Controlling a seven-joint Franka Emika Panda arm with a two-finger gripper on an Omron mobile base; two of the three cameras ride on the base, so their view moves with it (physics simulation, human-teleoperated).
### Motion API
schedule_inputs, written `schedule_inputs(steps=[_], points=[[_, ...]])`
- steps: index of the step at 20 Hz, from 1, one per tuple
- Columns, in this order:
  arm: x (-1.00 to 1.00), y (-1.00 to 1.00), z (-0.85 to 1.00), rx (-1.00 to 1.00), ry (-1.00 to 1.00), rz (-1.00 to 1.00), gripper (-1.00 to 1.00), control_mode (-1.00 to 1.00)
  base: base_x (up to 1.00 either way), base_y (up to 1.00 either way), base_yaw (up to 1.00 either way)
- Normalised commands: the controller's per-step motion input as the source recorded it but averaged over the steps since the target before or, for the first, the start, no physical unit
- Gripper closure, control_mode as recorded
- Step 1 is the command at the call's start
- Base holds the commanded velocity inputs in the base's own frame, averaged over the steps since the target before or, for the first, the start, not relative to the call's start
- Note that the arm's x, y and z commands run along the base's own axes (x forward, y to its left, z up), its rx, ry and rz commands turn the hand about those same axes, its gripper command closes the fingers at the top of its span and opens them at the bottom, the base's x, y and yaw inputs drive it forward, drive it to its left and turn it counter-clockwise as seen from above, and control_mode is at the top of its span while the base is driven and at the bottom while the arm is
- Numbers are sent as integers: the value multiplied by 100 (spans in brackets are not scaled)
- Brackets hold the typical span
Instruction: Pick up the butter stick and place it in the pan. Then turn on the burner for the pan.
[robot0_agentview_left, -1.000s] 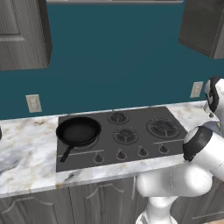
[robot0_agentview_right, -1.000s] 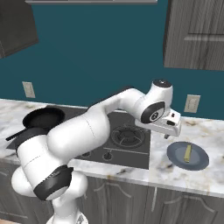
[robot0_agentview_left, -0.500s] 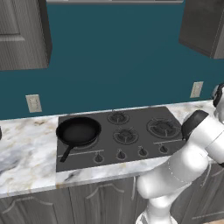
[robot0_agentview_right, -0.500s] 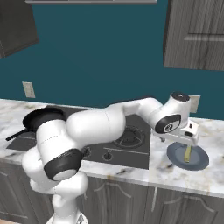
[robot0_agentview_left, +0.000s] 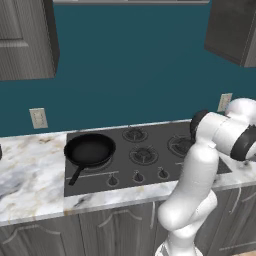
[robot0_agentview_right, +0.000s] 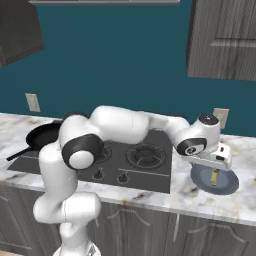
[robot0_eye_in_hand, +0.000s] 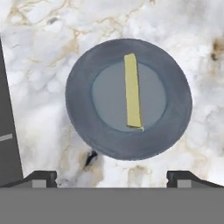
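The butter stick, a thin pale yellow bar, lies across the middle of a shallow grey-blue dish on the marble counter. My gripper hangs open above the dish, its fingertips spread wider than the stick and apart from it. From the right base view the gripper hovers just over the butter stick in the dish, right of the cooktop. The black pan sits on the front left burner with its handle toward the counter's front, and it is also seen as the pan.
The black cooktop has a row of knobs along its front edge. Its dark edge runs down the left of the hand view. Wall cabinets hang above, and an outlet is behind the dish.
The arm has swung further right and lowered, bringing the open gripper from beside the cooktop to directly over the dish. The pan and butter stick have not moved.
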Motion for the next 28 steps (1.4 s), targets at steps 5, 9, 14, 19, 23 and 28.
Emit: schedule_inputs(steps=[5, 9, 14, 19, 23, 28], points=[[22, -45, -13, 3, 2, 0, -100, -100, 0, 0, 0], [20, -45, -5, 5, 5, 0, -100, -100, 0, 0, 0], [22, -31, -3, 5, 5, 0, -100, -100, 0, 0, 0], [23, 35, -29, 0, 3, 0, -100, -100, 0, 0, 0], [19, 55, -47, 0, 3, 0, -100, -100, 0, 0, 0], [7, 11, -39, 0, 0, 0, -100, -100, 0, 0, 0]])
